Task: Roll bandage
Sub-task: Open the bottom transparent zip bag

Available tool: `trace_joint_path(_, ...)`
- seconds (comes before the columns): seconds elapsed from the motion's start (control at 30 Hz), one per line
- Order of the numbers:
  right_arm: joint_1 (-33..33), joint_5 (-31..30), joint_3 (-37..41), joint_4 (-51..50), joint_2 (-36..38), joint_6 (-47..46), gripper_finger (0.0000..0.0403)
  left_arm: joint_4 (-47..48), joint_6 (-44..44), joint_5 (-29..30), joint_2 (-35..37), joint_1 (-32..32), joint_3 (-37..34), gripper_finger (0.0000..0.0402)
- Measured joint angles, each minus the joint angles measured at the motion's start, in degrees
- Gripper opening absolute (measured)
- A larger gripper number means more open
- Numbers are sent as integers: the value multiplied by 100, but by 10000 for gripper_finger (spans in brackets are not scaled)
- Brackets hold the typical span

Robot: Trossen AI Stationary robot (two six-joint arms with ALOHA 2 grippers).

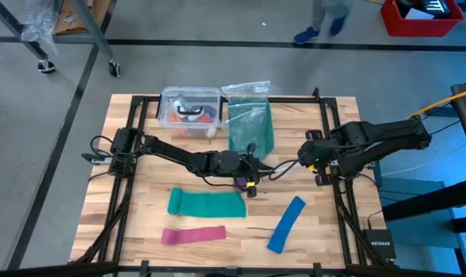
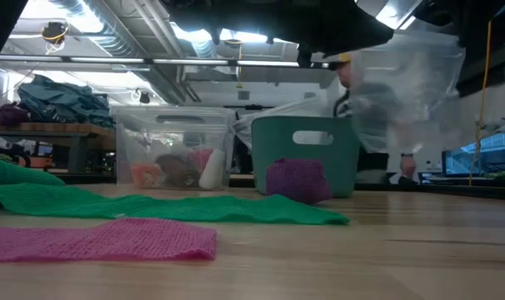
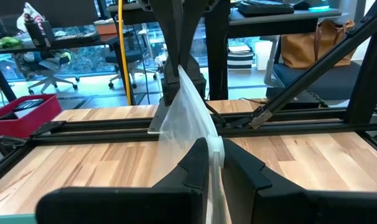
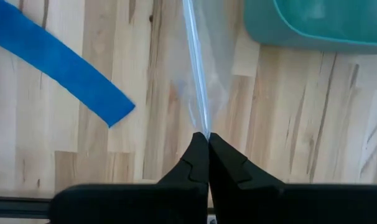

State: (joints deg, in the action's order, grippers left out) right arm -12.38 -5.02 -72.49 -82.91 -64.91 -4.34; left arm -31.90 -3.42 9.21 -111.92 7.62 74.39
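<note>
The bandage is a small purple roll point(image 2: 296, 180) that rests on the table in front of a teal bin point(image 2: 307, 150). In the high view it point(image 1: 240, 184) lies just beside my left gripper point(image 1: 252, 171). A clear plastic bag point(image 3: 185, 109) spans the air between my two grippers and shows above the table in the low view point(image 2: 407, 83). My left gripper point(image 3: 214, 149) is shut on one end of it. My right gripper point(image 4: 204, 135), right of centre point(image 1: 304, 158), is shut on the other end. My left gripper pinches an edge of the clear plastic bag point(image 3: 214, 144) between its two fingers, coming level from the table's left. The film runs up and away from the fingers toward my right gripper, clear of the table. My right gripper pinches the bag's other edge point(image 4: 203, 124) between its two fingertips, coming from the table's right and slanting down. The film leaves the fingers as a thin gathered sheet, above the table.
A wide green strip point(image 1: 206, 202), a pink strip point(image 1: 193, 234) and a blue strip point(image 1: 287, 223) lie flat on the near half of the table. A clear lidded container point(image 1: 191, 110) and the teal bin point(image 1: 251, 127) stand at the far side.
</note>
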Motion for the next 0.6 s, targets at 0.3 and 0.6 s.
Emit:
trace_joint_path(0.3, 0, -4, 2, -190, 142, -140, 1, -7, 0, 2, 0, 0, 0, 27)
trace_joint_path(0.6, 0, -11, 2, -289, 191, -151, 1, 4, 0, 2, 0, 0, 4, 27)
